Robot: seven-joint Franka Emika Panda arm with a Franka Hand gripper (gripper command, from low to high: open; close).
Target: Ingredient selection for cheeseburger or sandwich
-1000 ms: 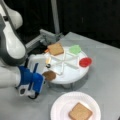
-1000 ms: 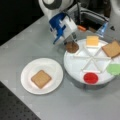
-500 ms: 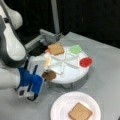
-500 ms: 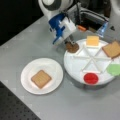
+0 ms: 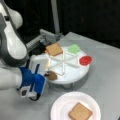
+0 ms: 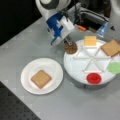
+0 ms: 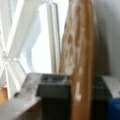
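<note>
Grey surface (image 6: 82,107) carries a white divided tray (image 6: 75,68) and a paper plate (image 6: 53,66). Gripper (image 6: 69,43) sits at the tray's left edge in a front view, fingers pinching the brown patty (image 6: 70,47) on edge. One toast (image 6: 41,78) lies on the plate. Tray holds second toast (image 6: 111,47), cheese (image 6: 90,40), red disc (image 6: 94,78), green leaf (image 6: 115,67), each at the rim.
</note>
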